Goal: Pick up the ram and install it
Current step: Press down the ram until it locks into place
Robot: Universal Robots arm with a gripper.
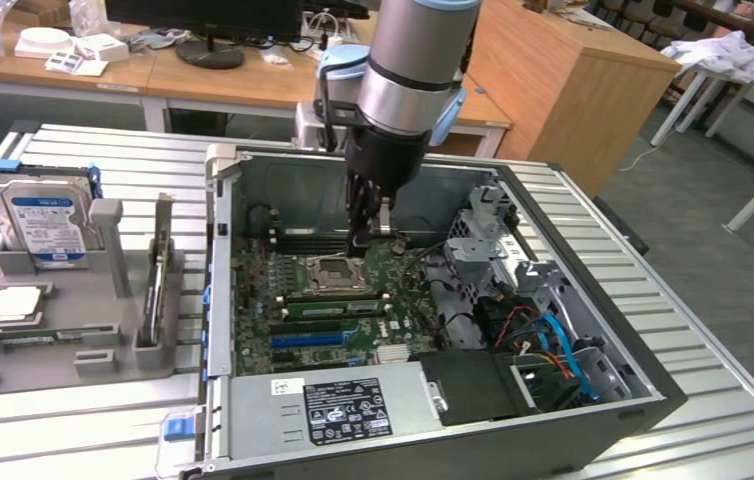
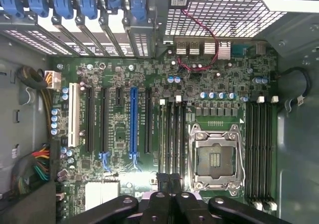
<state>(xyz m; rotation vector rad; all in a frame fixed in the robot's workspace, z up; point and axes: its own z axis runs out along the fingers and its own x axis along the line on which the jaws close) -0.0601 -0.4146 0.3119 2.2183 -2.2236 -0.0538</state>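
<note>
Exterior view: the gripper [image 1: 374, 235], fingers pressed together and holding nothing visible, hangs inside the computer case [image 1: 644, 400]. The ram [image 1: 337, 307] seems to sit in a slot just under it. It is probably light, stiff and fragile, best taken by its long edges.

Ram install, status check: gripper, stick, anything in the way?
Gripper shut, down inside the open case over the motherboard. Ram seated beside the CPU socket. Nothing blocking.

green motherboard [image 2: 149, 134], blue slot [image 2: 133, 122], black claw [image 2: 169, 181]
</note>
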